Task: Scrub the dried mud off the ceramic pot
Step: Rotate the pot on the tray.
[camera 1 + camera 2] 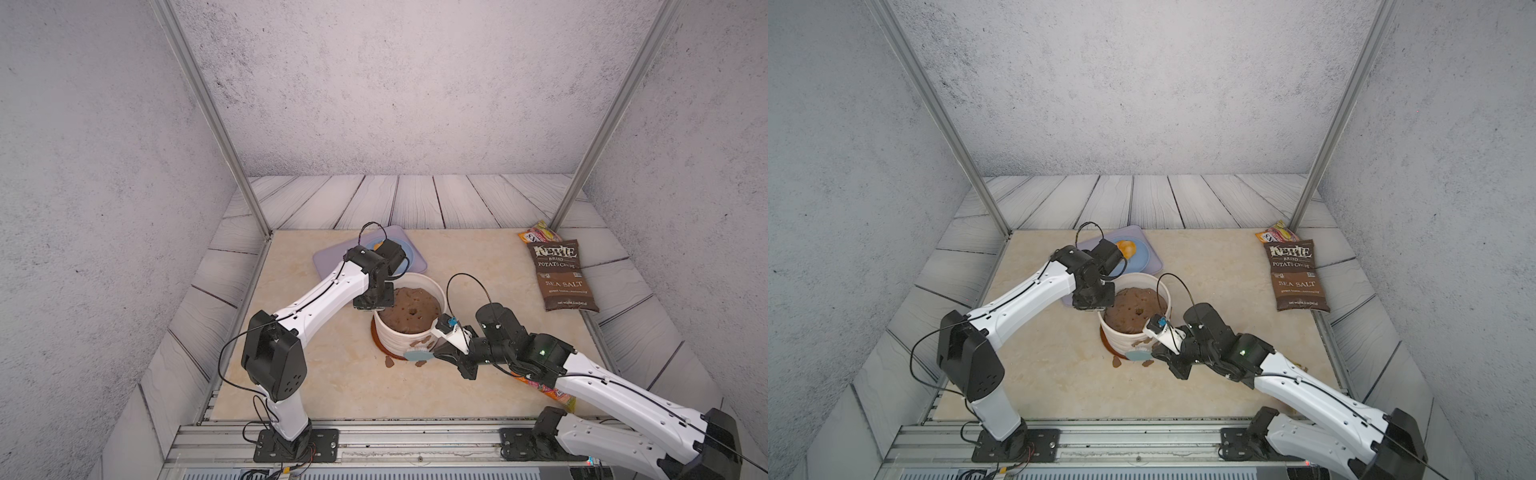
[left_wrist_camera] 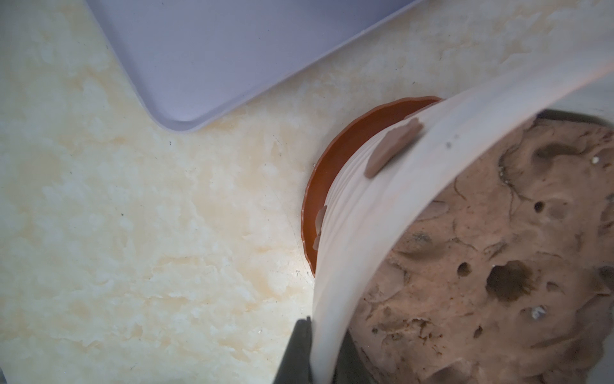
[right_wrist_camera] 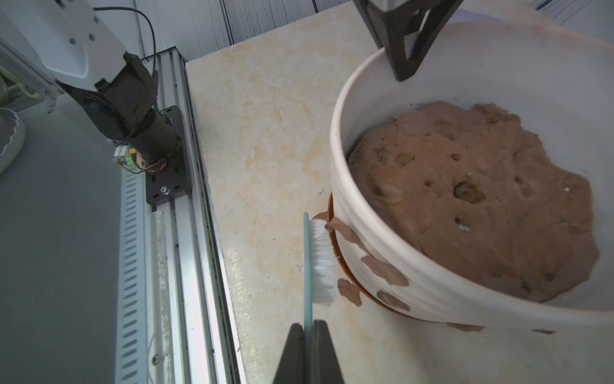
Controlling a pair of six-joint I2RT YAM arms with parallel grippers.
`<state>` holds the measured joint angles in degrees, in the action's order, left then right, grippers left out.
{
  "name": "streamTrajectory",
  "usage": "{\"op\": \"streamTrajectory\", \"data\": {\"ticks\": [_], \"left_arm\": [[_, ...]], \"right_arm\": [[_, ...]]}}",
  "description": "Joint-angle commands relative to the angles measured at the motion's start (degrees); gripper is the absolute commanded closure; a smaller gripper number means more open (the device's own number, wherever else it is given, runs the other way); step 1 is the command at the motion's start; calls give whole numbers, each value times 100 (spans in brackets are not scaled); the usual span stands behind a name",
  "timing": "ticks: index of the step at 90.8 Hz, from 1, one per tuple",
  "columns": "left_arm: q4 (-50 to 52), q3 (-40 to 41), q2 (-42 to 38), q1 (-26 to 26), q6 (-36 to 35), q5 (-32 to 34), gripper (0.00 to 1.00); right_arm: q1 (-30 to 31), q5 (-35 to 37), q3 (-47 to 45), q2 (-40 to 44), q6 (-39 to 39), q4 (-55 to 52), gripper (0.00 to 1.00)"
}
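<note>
The left arm rises from its base, bends at the elbow and reaches out over the pale marble table [image 1: 332, 386]. Its wrist turns down, so the left gripper [image 2: 324, 335] points straight down. Its jaws are pinched on the thick rim of the round, cream-white, ribbed ceramic pot [image 1: 409, 338], with one finger outside the wall and one inside. The pot stands right under these jaws on a round rust-brown saucer [image 2: 332, 159]. A big brown soil mound [image 1: 411, 311] with a hole in the middle fills the pot, just beside the inner finger. A flat purple tray [image 2: 232, 50] lies on the far side of the left jaws, near the pot but apart from it. The right arm lies low and long, coming in from the front right, with its wrist rolled onto its side. The right gripper [image 3: 309, 349] points sideways beside the pot. Its jaws are squeezed tight on the thin blue-green handle of a brush [image 3: 320, 262] with white bristles. The brush sticks straight out past the fingertips. Its bristles are well above the saucer's edge, by the pot wall. The dried mud [image 3: 385, 271] shows as flat brown patches on the pot's outer wall, just beside the bristles. One more patch sits under the rim near the left jaws [image 2: 392, 146]. In a top view, two small brown bits [image 1: 389, 362] lie on the table close to the brush head. A brown chip bag [image 1: 561, 274] lies well apart from both jaws.
</note>
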<state>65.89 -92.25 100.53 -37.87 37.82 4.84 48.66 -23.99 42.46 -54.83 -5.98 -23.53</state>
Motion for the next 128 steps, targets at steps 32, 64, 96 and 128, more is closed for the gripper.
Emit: {"op": "streamTrajectory", "data": {"ticks": [32, 64, 96, 128], "left_arm": [[-124, 77, 371, -1, -739, 378, 96], [-465, 184, 171, 137, -2263, 500, 96], [-750, -49, 248, 245, -3476, 207, 96], [-780, -51, -146, 254, -3157, -220, 72]], "right_arm": [[319, -334, 106, 296, 370, 276, 100], [302, -396, 810, -113, -38, -202, 100], [262, -361, 1295, -407, -143, -461, 100], [191, -79, 1327, -169, -204, -716, 100]]}}
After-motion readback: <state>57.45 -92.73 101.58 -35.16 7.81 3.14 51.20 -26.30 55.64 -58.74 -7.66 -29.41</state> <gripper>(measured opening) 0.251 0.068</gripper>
